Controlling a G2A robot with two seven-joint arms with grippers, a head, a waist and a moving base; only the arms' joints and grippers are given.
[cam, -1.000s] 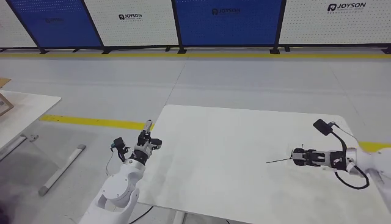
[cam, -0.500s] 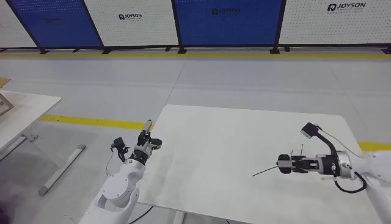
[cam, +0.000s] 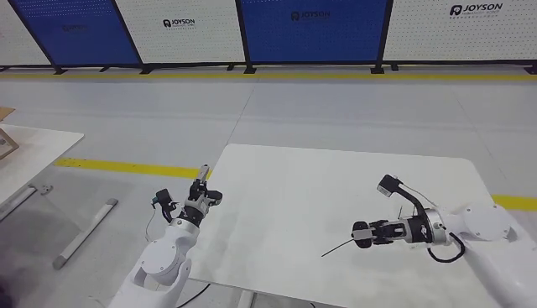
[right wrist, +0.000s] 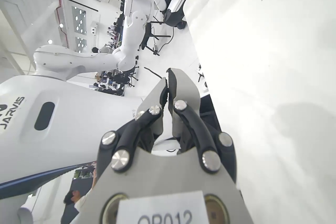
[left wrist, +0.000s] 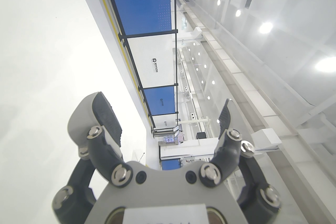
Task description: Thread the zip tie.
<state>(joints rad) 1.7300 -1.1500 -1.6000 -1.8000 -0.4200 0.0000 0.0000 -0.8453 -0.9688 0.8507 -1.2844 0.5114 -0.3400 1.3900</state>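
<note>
R gripper clamped zip tie, tip toward 8 o'clock; L gripper agape at desk 9 o'clock edge.

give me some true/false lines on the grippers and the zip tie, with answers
1. The right gripper is shut on the zip tie. True.
2. The left gripper is shut on the zip tie's other end. False: its fingers stand wide apart and hold nothing.
3. The zip tie lies loose on the table. False: one end is pinched in the right gripper, and the rest sticks out past its fingertips.
4. The zip tie is closed into a loop. False: in the top view it is a straight thin strip.
5. The left gripper is at the table's edge, well apart from the right gripper. True.
</note>
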